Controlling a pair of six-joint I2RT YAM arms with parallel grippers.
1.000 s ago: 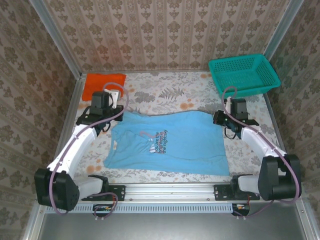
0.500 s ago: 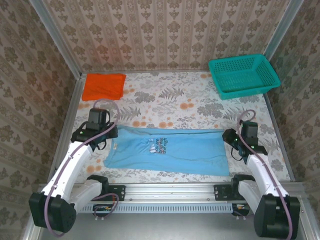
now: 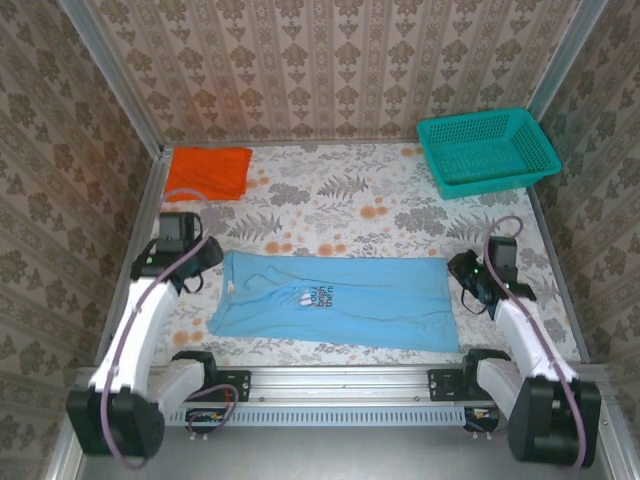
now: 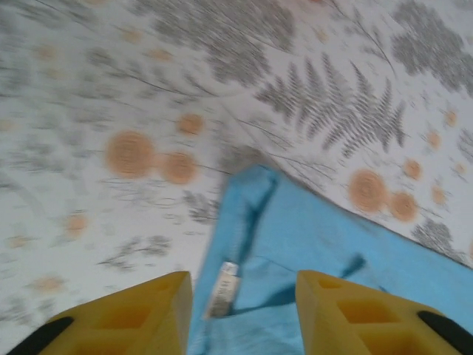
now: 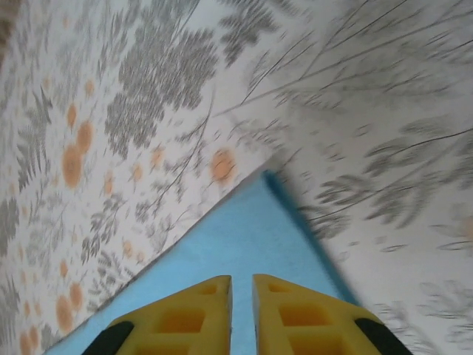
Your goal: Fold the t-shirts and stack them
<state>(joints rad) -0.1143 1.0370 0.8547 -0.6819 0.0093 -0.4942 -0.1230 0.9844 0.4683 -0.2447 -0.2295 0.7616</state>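
Blue tee [image 3: 335, 304] now folded; 2 tees, orange tee [image 3: 208, 172] apart.

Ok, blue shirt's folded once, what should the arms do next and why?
Probably back both grippers off the blue shirt, then regrip one short end. It lies as a flat wide strip; the left gripper is open above its collar edge, nothing held.

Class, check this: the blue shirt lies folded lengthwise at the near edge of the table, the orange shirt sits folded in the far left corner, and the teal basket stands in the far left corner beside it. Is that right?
Not quite. The teal basket stands in the far right corner, as the top view shows. The blue shirt and orange shirt lie as described.
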